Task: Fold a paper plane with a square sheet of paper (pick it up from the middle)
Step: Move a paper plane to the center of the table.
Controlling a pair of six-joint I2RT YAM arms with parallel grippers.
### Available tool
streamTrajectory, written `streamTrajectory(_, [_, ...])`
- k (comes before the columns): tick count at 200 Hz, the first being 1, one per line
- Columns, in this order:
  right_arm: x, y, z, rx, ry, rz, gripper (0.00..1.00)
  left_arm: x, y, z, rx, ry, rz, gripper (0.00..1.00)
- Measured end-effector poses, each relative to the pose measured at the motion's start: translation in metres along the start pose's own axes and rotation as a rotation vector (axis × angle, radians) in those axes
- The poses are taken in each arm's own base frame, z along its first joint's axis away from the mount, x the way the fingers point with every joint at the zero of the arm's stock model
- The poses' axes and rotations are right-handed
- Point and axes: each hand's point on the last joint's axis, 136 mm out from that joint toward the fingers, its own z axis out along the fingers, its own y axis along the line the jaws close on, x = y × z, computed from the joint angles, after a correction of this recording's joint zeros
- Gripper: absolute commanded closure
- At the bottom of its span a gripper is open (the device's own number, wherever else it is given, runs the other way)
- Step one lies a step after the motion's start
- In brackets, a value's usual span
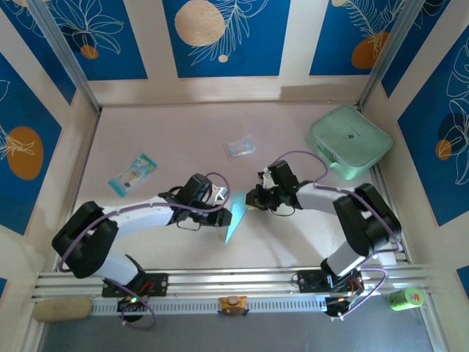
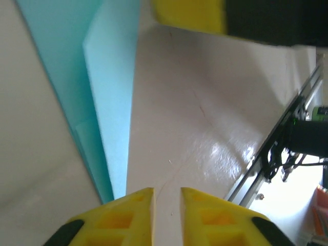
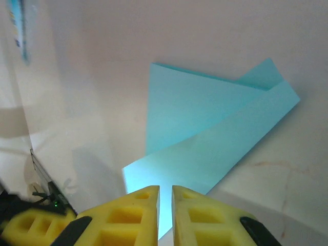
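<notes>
Left gripper [image 2: 166, 190] barely parted, empty; right gripper [image 3: 165, 188] a slit, grip unclear, folded light-blue paper sheet [image 3: 205, 128] at its tips, so you could drag it unfolded.

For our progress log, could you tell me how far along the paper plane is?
Done: the light-blue paper sheet is folded into a narrow pointed shape with overlapping flaps. In hand: left gripper and right gripper sit slightly open at its edges. Left: likely final folds.
</notes>
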Motion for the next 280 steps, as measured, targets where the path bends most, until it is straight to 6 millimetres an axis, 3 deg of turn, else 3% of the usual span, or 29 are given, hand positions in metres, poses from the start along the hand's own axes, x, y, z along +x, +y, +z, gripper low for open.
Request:
streamTrajectory(27, [0.011, 0.001, -0.014, -0.006, -0.035, 0.011, 0.81, -0.012, 0.026, 0.004, -0.047, 0.003, -0.06, 0.77])
streamTrajectory(66, [0.049, -0.014, -0.004, 0.042, 0.038, 0.069, 0.8, -0.004, 0.05, 0.021, -0.075, 0.065, -0.128, 0.75])
streamTrajectory(280, [0.065, -0.017, 0.024, 0.04, 0.109, 0.097, 0.8, -0.001, 0.036, 0.035, 0.042, 0.134, -0.137, 0.79])
